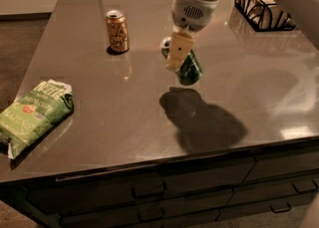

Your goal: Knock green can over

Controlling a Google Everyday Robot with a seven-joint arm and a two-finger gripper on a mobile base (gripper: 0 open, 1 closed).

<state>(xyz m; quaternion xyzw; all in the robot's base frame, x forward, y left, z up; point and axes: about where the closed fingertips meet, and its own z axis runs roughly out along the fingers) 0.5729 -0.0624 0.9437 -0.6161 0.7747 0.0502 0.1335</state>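
- The pincer (177,53) hangs over the middle of the surface (114,132), a little toward 1 o'clock, and its pale tip lies across the green can (190,69).
- Whether the pincer is wide or narrow cannot be told.
- The green can is tipped far off upright, its silver top pointing toward 10 o'clock.
- An orange can (117,31) stands upright at 11 o'clock, well apart.
- A green chip bag (35,115) lies at the 8 o'clock edge.
- A wire basket (261,10) sits at the 1 o'clock corner.
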